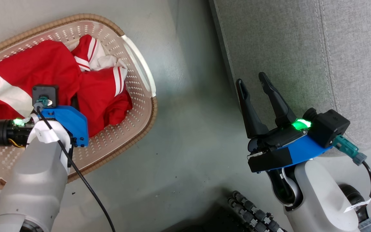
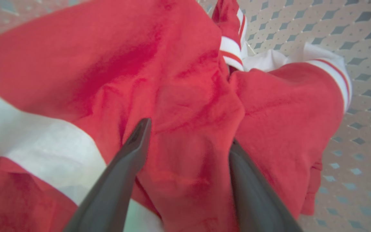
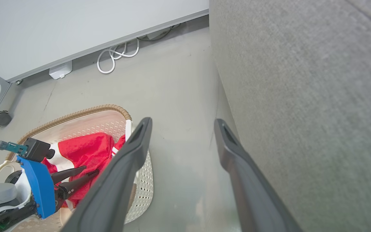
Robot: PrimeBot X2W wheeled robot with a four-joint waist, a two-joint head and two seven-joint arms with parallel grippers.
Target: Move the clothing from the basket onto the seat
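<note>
Two crumpled red garments (image 1: 53, 67), white-striped

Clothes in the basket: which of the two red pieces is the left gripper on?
The garment with the broad white band; the open left gripper straddles a fold of it. The narrow-striped garment lies beside it.

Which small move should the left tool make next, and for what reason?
Probably close the left tool. Its jaws stand open on either side of a raised fold of the red clothing, which lies in the basket, so closing should pinch that fold. If the grip looks too shallow, a slight push down first may help.
</note>
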